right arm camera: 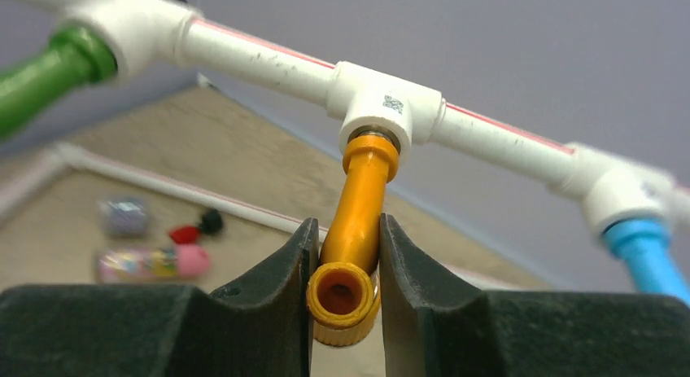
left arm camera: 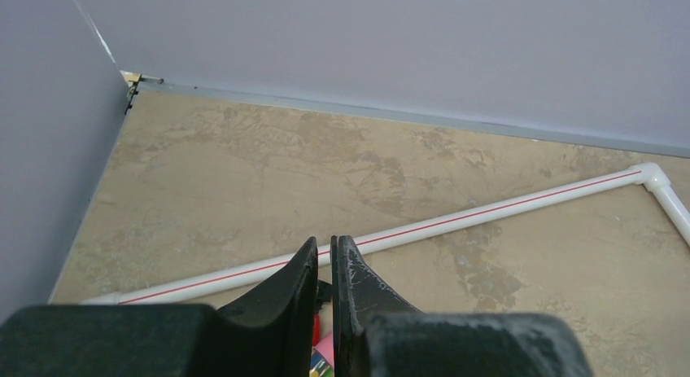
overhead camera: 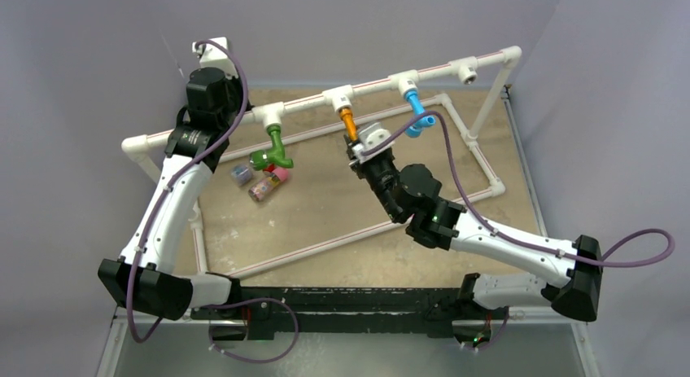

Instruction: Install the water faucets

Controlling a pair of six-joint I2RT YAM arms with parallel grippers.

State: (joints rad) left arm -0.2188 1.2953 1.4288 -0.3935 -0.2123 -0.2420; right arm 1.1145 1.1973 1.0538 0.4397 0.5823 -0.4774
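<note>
Orange faucet (right arm camera: 355,222): seated in middle tee (right arm camera: 389,104) near the far edge of the worktop (overhead camera: 325,218), long axis sloping down into the right pincer (right arm camera: 347,230), by which its spout end is pinched. Left pincer (left arm camera: 325,247): pressed together, seemingly empty, farther off.

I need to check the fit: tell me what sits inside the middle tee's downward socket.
The top end of the orange faucet enters the tee; how deep it goes is hidden by the socket wall.

Small grey jar (overhead camera: 240,174) beside pink-capped tube (overhead camera: 267,184) on tan tabletop (overhead camera: 325,214)
</note>
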